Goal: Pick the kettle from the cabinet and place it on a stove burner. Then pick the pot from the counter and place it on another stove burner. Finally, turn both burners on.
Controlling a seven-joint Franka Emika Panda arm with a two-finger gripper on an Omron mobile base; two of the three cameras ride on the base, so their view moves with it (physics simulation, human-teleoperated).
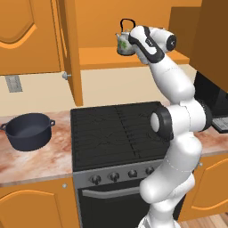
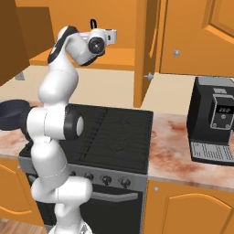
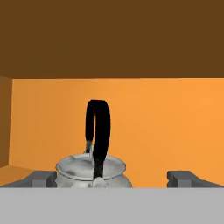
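In the left base view the arm reaches up into the open cabinet [image 1: 133, 55], and the hand covers the gripper [image 1: 132, 46], so its fingers cannot be made out here; the kettle [image 1: 125, 43] sits on the shelf at the hand's 9 o'clock, partly masked by it. The pot [image 1: 28, 131] stands on the counter [image 1: 35, 164] at 9 o'clock of the burners [image 1: 116, 127], its inside dark and hard to read. In the right base view the hand hides the kettle body, leaving the black handle [image 2: 93, 23] above it; a coffee machine [image 2: 214, 119] stands at 3 o'clock of the cooktop. In the hand view the two fingertips [image 3: 41, 178] are spread wide, well apart on either side of the kettle, not touching it.
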